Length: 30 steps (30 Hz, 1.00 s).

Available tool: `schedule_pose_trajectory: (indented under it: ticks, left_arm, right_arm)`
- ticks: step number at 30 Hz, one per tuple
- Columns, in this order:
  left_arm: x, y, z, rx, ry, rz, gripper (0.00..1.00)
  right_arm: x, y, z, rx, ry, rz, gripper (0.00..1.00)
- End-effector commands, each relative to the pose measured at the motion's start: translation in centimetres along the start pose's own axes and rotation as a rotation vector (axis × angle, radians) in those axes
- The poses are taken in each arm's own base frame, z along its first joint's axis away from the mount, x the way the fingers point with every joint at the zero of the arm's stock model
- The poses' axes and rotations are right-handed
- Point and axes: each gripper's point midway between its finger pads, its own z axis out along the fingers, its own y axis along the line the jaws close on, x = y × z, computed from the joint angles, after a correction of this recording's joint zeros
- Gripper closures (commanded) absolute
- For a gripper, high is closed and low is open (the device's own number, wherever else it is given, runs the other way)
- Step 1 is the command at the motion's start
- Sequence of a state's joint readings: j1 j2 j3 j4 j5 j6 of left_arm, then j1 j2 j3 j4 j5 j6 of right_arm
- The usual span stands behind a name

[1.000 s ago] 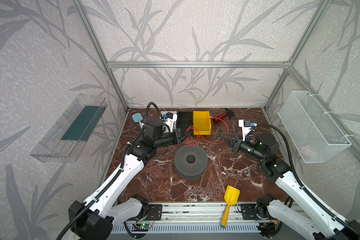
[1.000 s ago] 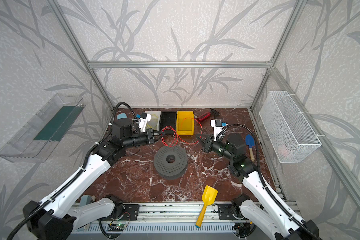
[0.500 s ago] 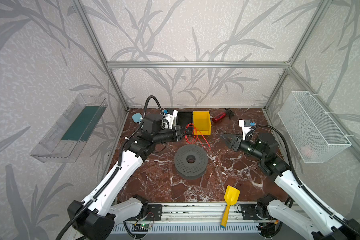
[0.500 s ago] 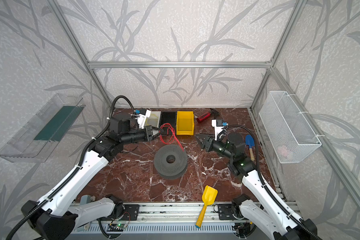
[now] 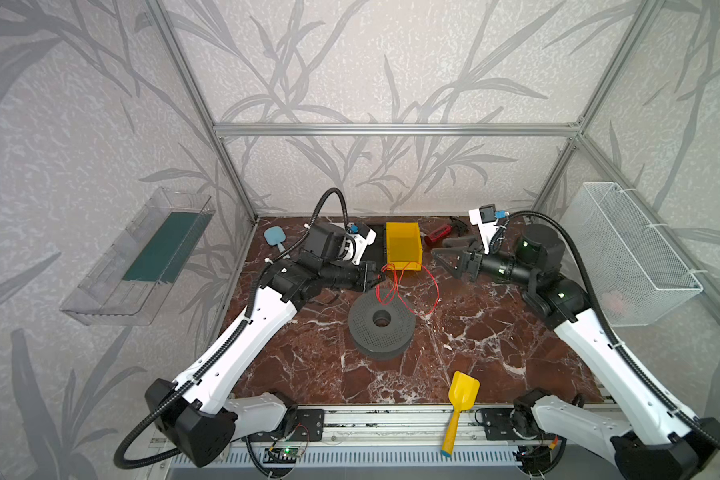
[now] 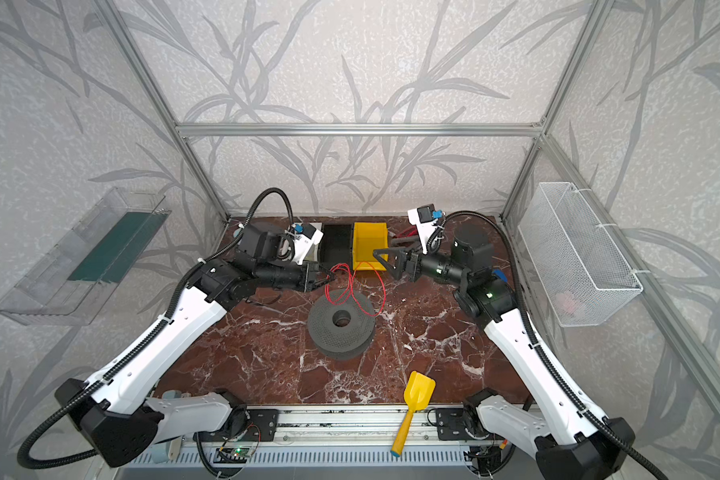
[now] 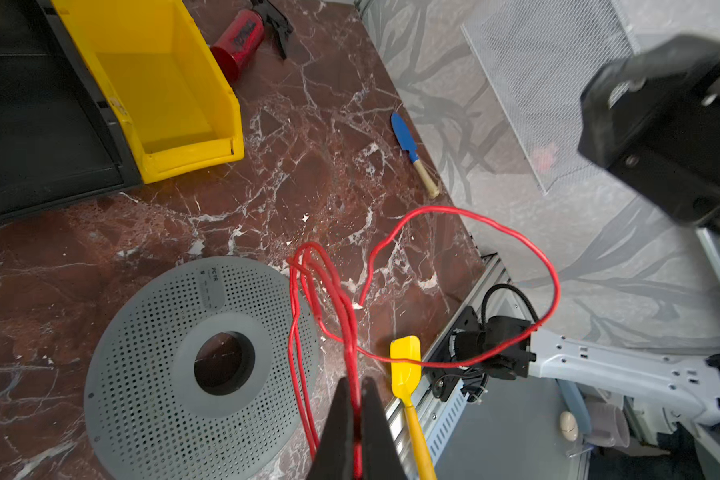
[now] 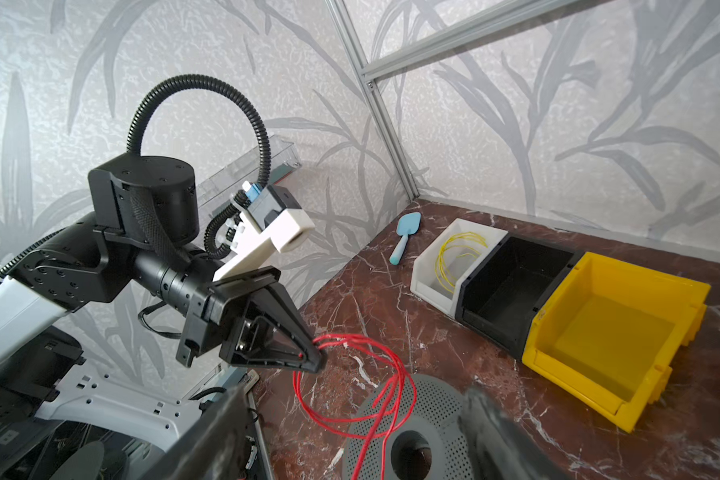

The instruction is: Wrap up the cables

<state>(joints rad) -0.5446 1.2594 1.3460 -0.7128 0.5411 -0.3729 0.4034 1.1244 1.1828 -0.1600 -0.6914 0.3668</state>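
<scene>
- Left gripper: my jaws are pressed together on the red cable, with several strands gathered in one pinch. The right wrist view shows the same grip from the side.
- Red cable, position: it hangs from that pinch in loose loops. The bunched strands hang in the air above the grey spool. One wide loop swings out over the table toward my right arm.
- Right gripper: my jaws stand wide apart and hold nothing. They sit raised just in front of the yellow bin, apart from the cable.
- Change, right side: a second ago these jaws were closed and lower at the far end of the cable. They have since opened and drawn back and upward.
- Change, left side: the cable was then already looped at my left gripper, with one strand held up in the air across to my right gripper. It now hangs from my left gripper alone, which has shifted toward the spool.
- Meaning: I judge that the coil now depends on my left grip alone. The wide loop is not yet laid into the bundle, so my right gripper would need to take it again.
- Risk: the free end is unrestrained, and the loops may spring open.
- Yellow cable: it lies coiled inside the white bin, well apart from both grippers.
</scene>
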Motion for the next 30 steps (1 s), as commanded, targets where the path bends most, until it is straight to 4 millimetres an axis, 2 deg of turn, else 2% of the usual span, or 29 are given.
schedule_pose_trajectory:
  ticks: [1, 6, 9, 14, 20, 26, 30]
  left_arm:
    - [0.4, 0.7, -0.6, -0.104, 0.011, 0.077, 1.0]
    - [0.6, 0.9, -0.2, -0.192, 0.024, 0.165, 1.0]
    - [0.5, 1.0, -0.1, -0.234, 0.026, 0.21, 1.0]
    - [0.6, 1.3, -0.5, -0.293, 0.011, 0.284, 1.0]
    - [0.7, 1.8, -1.0, -0.369, 0.002, 0.369, 1.0]
    - [0.9, 1.7, -0.7, -0.385, 0.003, 0.418, 1.0]
    - [1.0, 1.7, -0.7, -0.393, -0.005, 0.424, 1.0]
  right_arm:
    - [2.4, 0.6, 1.7, -0.062, 0.156, 0.027, 0.18]
    - [5.7, 1.0, 3.9, -0.047, 0.372, 0.015, 0.17]
    - [7.3, 0.5, 4.8, -0.019, 0.473, 0.032, 0.16]
    - [9.1, -0.7, 5.2, 0.026, 0.558, 0.081, 0.18]
    - [11.3, -0.3, 5.9, 0.003, 0.675, 0.133, 0.21]
    - [13.2, -0.5, 7.3, -0.013, 0.77, 0.182, 0.29]
    - [13.6, -0.9, 7.7, -0.007, 0.803, 0.188, 0.42]
